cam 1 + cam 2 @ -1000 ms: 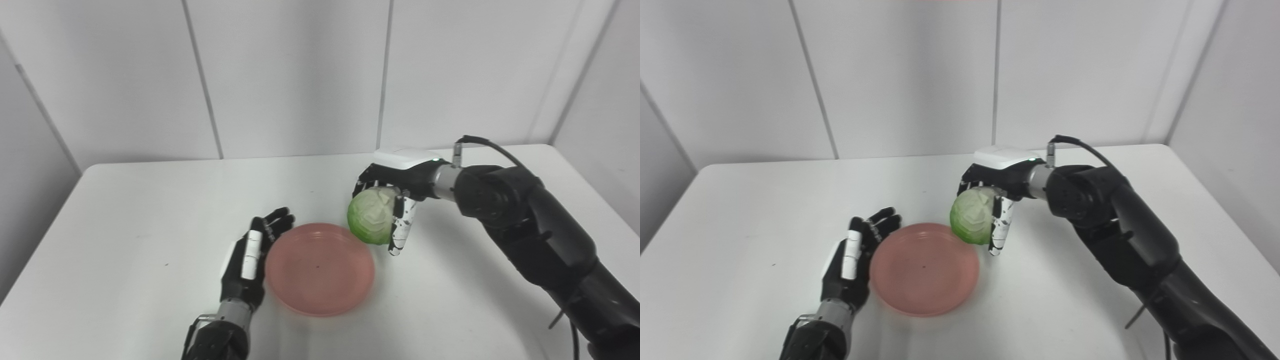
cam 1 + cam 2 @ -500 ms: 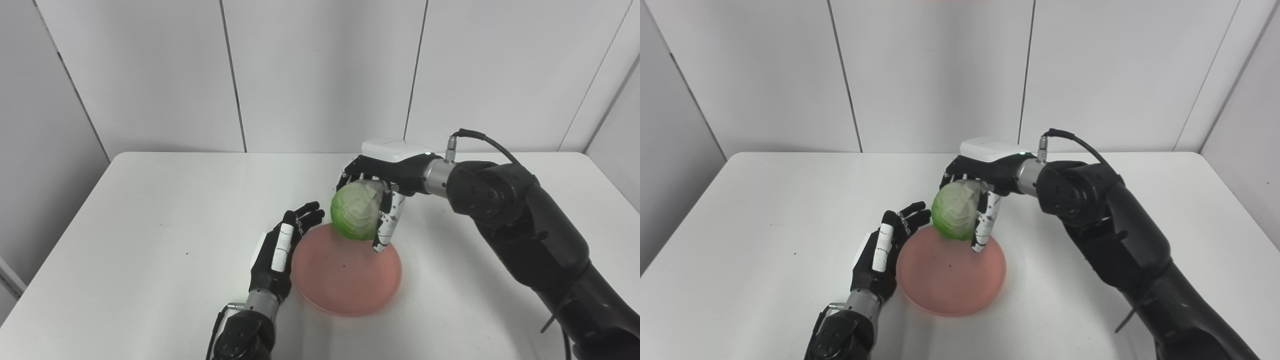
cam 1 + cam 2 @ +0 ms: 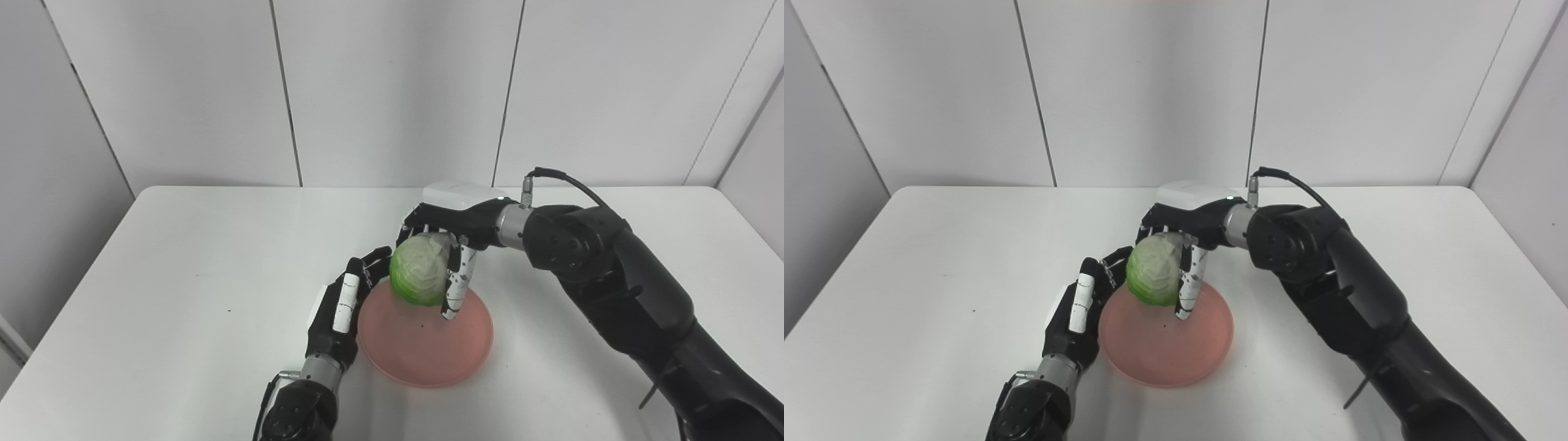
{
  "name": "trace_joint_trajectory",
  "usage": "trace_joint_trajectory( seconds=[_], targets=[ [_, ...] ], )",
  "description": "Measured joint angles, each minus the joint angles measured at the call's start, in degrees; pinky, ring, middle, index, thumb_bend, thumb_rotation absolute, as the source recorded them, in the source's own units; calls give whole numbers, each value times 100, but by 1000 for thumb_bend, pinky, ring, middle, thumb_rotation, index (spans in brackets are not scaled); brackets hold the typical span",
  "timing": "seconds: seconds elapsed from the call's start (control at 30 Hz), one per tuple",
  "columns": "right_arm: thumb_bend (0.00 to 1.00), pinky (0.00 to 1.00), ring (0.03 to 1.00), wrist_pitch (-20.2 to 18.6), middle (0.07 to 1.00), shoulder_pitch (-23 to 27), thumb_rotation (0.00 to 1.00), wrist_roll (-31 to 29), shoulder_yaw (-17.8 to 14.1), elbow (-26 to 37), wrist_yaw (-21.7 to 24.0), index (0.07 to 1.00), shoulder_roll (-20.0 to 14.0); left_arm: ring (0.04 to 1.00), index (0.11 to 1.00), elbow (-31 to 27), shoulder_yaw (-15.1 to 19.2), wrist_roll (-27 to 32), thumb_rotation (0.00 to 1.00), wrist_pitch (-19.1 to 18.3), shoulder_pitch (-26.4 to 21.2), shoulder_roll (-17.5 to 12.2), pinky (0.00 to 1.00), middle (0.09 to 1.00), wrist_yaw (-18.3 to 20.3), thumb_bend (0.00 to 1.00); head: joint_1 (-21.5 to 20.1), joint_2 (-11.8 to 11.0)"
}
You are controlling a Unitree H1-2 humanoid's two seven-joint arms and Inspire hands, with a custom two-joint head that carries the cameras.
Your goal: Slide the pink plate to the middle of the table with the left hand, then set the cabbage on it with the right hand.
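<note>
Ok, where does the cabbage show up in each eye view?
Left eye view: cabbage just right of centre, held in the right robot hand.
Right eye view: cabbage just left of centre.
Shared landmark: the pink plate below it.

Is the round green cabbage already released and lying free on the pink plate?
No, the right hand is shut on the round green cabbage, holding it over the far edge of the flat pink plate.

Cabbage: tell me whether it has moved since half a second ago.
Yes. Held in the right hand, the cabbage has shifted left and slightly down against the pink plate, now over the plate's far-left part, nearer the left hand.
</note>
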State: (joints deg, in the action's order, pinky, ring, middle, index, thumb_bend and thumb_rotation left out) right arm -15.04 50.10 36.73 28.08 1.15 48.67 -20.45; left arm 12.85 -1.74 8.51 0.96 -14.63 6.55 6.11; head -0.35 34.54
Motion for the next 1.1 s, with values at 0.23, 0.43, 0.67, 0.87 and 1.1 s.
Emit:
trace_joint_trajectory(
  seconds=[0.23, 0.43, 0.67, 0.87, 1.1],
  targets=[
    [528, 349, 417, 0, 466, -160, 7, 187, 83, -30, -30, 515, -6, 845, 728, -52, 6, 6, 914, -66, 13, -13, 979, 784, 0, 874, -53, 27],
    [527, 340, 424, 65, 459, -260, 5, 202, 208, -126, -46, 521, -11, 839, 720, -77, 5, 6, 919, -141, 13, -17, 965, 780, 0, 868, -53, 35],
    [527, 345, 427, 474, 454, -508, 5, 198, 309, -245, -249, 526, -9, 849, 712, -134, 5, 4, 933, -211, 17, -18, 966, 782, -2, 867, -62, 62],
    [530, 392, 476, 834, 484, -566, 4, 160, 309, -341, -474, 501, -5, 855, 703, -150, 4, 4, 942, -248, 17, -18, 962, 774, -2, 859, -44, 70],
    [529, 419, 501, 1072, 496, -593, 7, 104, 306, -406, -527, 491, 5, 874, 708, -159, 1, -14, 951, -263, 17, -18, 970, 783, -5, 854, -53, 70]
  ],
)
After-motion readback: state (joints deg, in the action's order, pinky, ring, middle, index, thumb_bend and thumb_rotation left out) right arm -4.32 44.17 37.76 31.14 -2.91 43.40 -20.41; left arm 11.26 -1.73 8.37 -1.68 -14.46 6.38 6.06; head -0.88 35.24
